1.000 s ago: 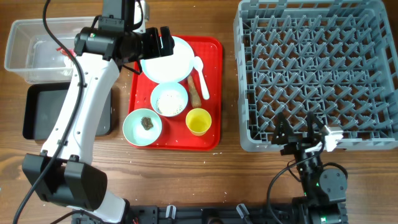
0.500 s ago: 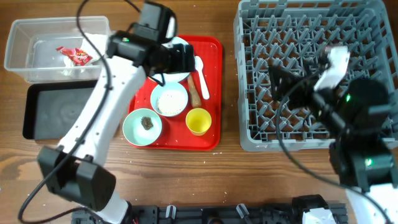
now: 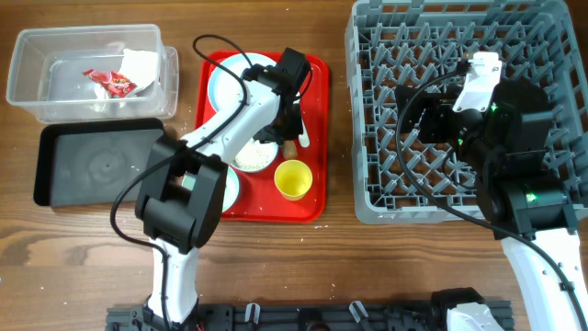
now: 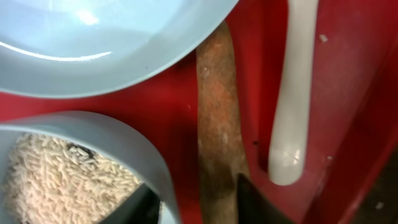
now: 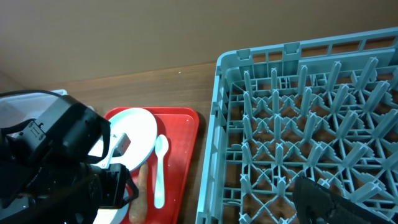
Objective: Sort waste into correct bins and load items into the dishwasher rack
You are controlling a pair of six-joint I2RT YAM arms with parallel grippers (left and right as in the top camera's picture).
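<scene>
The brown stick point(image 4: 217, 112) lies on the red tray between the rice bowl point(image 4: 124, 134) and the white spoon point(image 4: 292, 93). My left gripper point(image 3: 289, 127) straddles it with narrowed jaws. The right finger point(image 4: 255, 202) meets the stick's edge and the left finger point(image 4: 140, 205) overlaps the bowl's rim, so a grip is unclear. The plate point(image 3: 230, 78), yellow cup point(image 3: 293, 178) and mint bowl point(image 3: 208, 195) stay on the tray. My right gripper point(image 3: 411, 115) hangs open and empty over the grey rack point(image 3: 514, 37). The red wrapper point(image 3: 110, 83) and napkin point(image 3: 140, 64) lie in the clear tub point(image 3: 37, 55).
The black tray point(image 3: 92, 165) sits in front of the clear tub at the left. The red serving tray point(image 3: 317, 74) lies between the bins and the rack. My left arm crosses the mint bowl and rice bowl. Cables trail over the rack's left half.
My left arm swung from the plate's left side to the stick and its jaws narrowed. My right arm rose and moved farther over the rack.
</scene>
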